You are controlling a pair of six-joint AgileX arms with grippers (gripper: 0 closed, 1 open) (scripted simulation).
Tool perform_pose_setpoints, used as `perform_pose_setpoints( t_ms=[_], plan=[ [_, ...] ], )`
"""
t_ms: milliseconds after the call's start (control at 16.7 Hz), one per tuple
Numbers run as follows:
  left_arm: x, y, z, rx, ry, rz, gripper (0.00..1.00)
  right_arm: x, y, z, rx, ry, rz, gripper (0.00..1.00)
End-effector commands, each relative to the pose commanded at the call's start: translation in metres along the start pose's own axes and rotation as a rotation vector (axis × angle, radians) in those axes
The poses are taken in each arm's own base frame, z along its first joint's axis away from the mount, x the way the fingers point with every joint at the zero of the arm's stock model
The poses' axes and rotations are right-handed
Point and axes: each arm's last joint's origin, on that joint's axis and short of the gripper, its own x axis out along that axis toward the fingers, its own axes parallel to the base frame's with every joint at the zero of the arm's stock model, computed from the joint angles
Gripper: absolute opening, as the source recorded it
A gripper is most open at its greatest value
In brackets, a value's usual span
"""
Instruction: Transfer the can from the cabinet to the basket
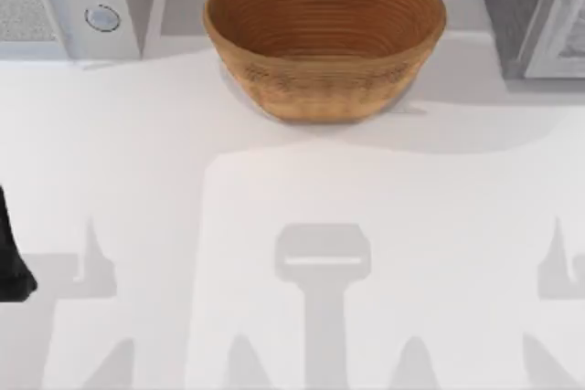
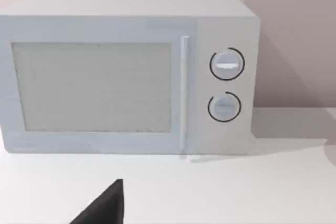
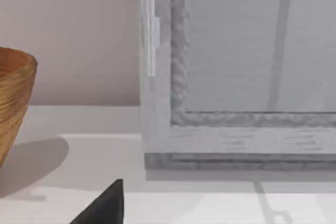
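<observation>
The can is out of view. The basket (image 1: 324, 38), a wide brown wicker bowl, stands at the back middle of the table and holds nothing; its side shows as the basket (image 3: 13, 103) in the right wrist view. The cabinet (image 1: 530, 11), dark grey and speckled, sits at the back right. Its pale framed door (image 3: 247, 72) faces the right wrist camera at close range. A black edge of my right gripper (image 3: 105, 208) shows low in front of it. My left gripper (image 2: 105, 208) points at a white appliance, and my left arm (image 1: 11, 258) is at the table's left edge.
A white appliance with two round knobs (image 1: 78, 2) stands at the back left, seen from the front as the appliance (image 2: 126, 74) in the left wrist view. The white tabletop (image 1: 302, 180) stretches open in front of the basket, crossed by arm shadows.
</observation>
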Motion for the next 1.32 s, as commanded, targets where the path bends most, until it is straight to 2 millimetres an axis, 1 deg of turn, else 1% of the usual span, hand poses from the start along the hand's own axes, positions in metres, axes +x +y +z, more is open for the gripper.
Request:
perform_pose_setpoints(
  t_ms=[120,240,300,420,540,660,780,960,1080,1200,1320],
  plan=[
    [0.0,0.0,0.0,0.0,0.0,0.0,1.0,0.0,0.0,0.0,0.0,0.0,0.0,1.0],
    [0.0,0.0,0.0,0.0,0.0,0.0,1.0,0.0,0.0,0.008,0.0,0.004,-0.002,1.0],
    [0.0,0.0,0.0,0.0,0.0,0.0,1.0,0.0,0.0,0.015,-0.001,0.008,-0.003,1.0],
    [0.0,0.0,0.0,0.0,0.0,0.0,1.0,0.001,0.001,0.038,-0.002,0.018,-0.006,1.0],
    [0.0,0.0,0.0,0.0,0.0,0.0,1.0,0.004,0.003,0.071,-0.003,0.024,-0.008,1.0],
    [0.0,0.0,0.0,0.0,0.0,0.0,1.0,0.009,0.004,0.114,-0.003,0.015,-0.008,1.0],
    [0.0,0.0,0.0,0.0,0.0,0.0,1.0,0.019,0.007,0.158,-0.004,0.008,-0.009,1.0],
    [0.0,0.0,0.0,0.0,0.0,0.0,1.0,0.042,0.013,0.216,-0.004,0.01,-0.008,1.0],
    [0.0,0.0,0.0,0.0,0.0,0.0,1.0,0.06,0.018,0.251,-0.004,0.008,-0.007,1.0],
    [0.0,0.0,0.0,0.0,0.0,0.0,1.0,0.08,0.024,0.281,-0.003,0.006,-0.005,1.0],
    [0.0,0.0,0.0,0.0,0.0,0.0,1.0,0.099,0.03,0.305,-0.002,0.004,-0.004,1.0]
  ],
)
